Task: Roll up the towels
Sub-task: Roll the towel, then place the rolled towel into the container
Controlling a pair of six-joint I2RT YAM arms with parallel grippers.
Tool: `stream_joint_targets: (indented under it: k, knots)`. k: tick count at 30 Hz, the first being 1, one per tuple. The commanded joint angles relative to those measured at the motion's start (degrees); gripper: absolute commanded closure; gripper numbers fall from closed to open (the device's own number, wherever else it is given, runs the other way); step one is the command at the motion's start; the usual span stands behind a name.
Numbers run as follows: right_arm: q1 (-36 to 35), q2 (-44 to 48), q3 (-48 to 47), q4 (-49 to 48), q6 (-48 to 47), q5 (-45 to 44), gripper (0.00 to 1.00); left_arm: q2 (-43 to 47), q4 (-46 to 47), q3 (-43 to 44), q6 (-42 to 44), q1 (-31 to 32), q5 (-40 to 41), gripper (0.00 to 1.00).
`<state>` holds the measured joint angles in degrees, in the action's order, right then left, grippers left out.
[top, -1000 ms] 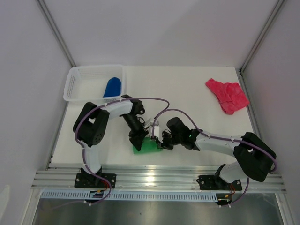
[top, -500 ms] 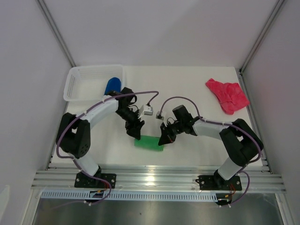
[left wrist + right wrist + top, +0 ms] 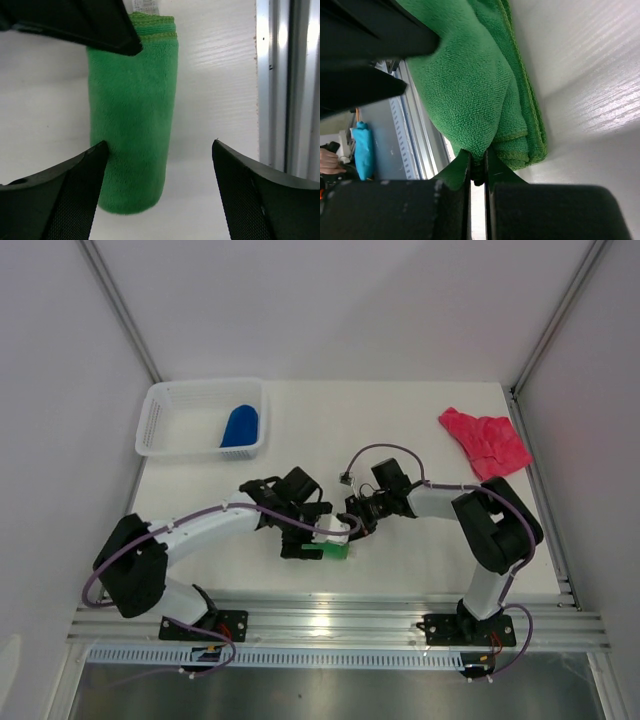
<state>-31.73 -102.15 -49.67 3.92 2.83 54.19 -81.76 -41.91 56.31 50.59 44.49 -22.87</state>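
Left gripper (image 3: 157, 146) stands wide astride the rolled green towel (image 3: 132, 100); right gripper (image 3: 477, 167) pinches a fold at its end. Recommend closing squarely mid-roll, with that fold tucked under.

White plastic mesh basket (image 3: 155, 425) at far left corner of white table (image 3: 400, 430); rectangular, open top, latticed walls, long side along far edge. Silver aluminium rail (image 3: 340, 618) runs full width along near edge of table; white slotted strip (image 3: 330, 654) just beside rail on its near side; grey panel (image 3: 330, 692) nearer still. Plain white walls (image 3: 330, 300) close table in at far, left and right edges; grey metal posts (image 3: 122, 312) slant up from both far corners. Right wrist view: pale blue object (image 3: 364, 145) past rail, identity unclear.
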Motion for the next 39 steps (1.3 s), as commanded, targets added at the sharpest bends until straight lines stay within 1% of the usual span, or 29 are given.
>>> stream_joint_targets:
  k: [1,6,11,13,14,15,17,18,20,22,23,26,29,34,35,38,39]
  knots:
    - [0.8,-2.9,-1.4,-1.4,1.4,-4.7,0.96,-2.3,9.8,-1.6,2.8,3.2,7.4,0.13]
    - [1.4,-3.6,-1.6,-3.3,3.8,-5.2,0.94,-3.8,13.7,-4.3,4.6,5.1,8.7,0.14]
    - [1.6,-4.4,-2.6,-3.0,4.6,-5.6,0.93,-6.4,17.0,-6.2,6.2,5.7,10.0,0.15]
    - [1.7,-3.9,-2.8,-2.4,4.8,-5.8,0.90,-7.6,17.6,-6.3,5.9,5.7,10.3,0.14]
    - [1.8,-3.2,-2.9,-1.9,4.8,-6.0,0.87,-8.6,17.3,-6.3,5.9,5.7,10.2,0.14]
    - [1.8,-2.7,-2.9,-1.6,5.0,-6.3,0.79,-8.9,17.1,-6.5,5.8,5.7,9.6,0.14]
    - [1.9,-0.7,-3.1,-0.7,5.1,-7.5,0.73,-10.3,17.0,-6.6,5.8,5.6,9.3,0.14]
    - [1.9,0.2,-3.2,-0.2,5.3,-8.4,0.68,-10.9,16.7,-6.7,5.6,5.6,9.3,0.15]
    - [2.2,2.6,-3.6,1.8,4.7,-10.7,0.64,-11.9,16.1,-6.0,5.1,5.4,9.3,0.15]
    - [2.7,4.1,-4.6,4.3,3.1,-12.4,0.62,-13.2,15.1,-5.5,4.4,4.8,8.0,0.16]
    - [3.0,4.8,-5.1,7.3,2.3,-14.4,0.60,-13.6,14.7,-4.9,4.3,4.6,7.7,0.17]
    - [4.8,8.4,-5.6,12.0,-0.1,-17.3,0.59,-15.2,13.9,-4.2,3.8,4.5,7.5,0.19]
    - [8.4,13.4,-5.1,14.8,-1.5,-20.3,0.58,-16.7,13.5,-3.8,2.9,4.4,7.3,0.21]
    - [10.2,17.3,-4.7,16.6,-2.5,-21.4,0.54,-18.0,12.5,-2.0,0.6,4.4,6.7,0.24]
    - [10.3,17.5,-4.6,16.4,-2.6,-21.3,0.54,-18.2,12.3,-1.8,0.3,4.4,6.6,0.25]
    - [10.4,18.2,-4.3,16.1,-2.6,-21.6,0.54,-19.0,11.9,-0.7,-1.3,4.4,7.1,0.35]
    - [10.4,18.4,-3.6,15.7,-2.4,-21.8,0.54,-19.2,12.1,-0.5,-1.8,4.4,7.5,0.40]
